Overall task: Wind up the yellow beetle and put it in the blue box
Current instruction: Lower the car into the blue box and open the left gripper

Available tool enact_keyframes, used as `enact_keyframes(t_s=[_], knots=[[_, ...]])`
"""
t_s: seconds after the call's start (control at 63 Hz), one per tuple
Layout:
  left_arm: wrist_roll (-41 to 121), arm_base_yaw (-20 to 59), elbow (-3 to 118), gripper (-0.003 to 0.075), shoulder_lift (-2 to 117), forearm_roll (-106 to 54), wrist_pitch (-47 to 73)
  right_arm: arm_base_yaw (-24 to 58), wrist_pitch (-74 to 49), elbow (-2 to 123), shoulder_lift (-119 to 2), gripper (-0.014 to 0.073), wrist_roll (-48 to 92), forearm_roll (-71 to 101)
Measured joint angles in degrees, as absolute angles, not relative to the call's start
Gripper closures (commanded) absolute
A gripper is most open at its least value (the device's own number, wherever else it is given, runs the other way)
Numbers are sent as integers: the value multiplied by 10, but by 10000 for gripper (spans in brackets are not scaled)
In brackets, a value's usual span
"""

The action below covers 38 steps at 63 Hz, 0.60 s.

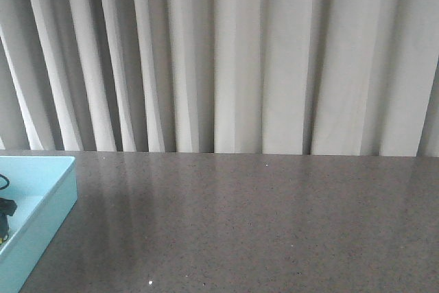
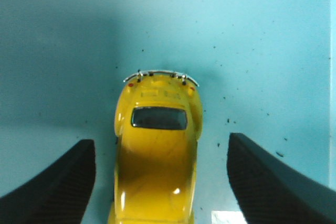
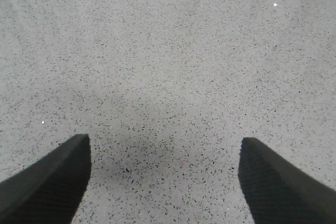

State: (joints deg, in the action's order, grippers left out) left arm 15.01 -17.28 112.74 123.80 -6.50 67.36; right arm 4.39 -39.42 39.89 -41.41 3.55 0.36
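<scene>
The yellow beetle (image 2: 156,156) is set inside the blue box (image 2: 63,40); the left pincer (image 2: 157,182), spread wide, need only be lifted clear.

black, finely textured tapering fingers (image 2: 58,182)
</scene>
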Motion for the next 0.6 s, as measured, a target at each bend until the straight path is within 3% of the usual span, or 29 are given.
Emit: enact_keyframes(t_s=[0.286,0.604], knots=[[132,-163,1136,161,1151,-66,710,44,-394,399,-414,33,36,4],[129,-58,1100,161,994,-57,714,44,-394,399,-414,33,36,4]])
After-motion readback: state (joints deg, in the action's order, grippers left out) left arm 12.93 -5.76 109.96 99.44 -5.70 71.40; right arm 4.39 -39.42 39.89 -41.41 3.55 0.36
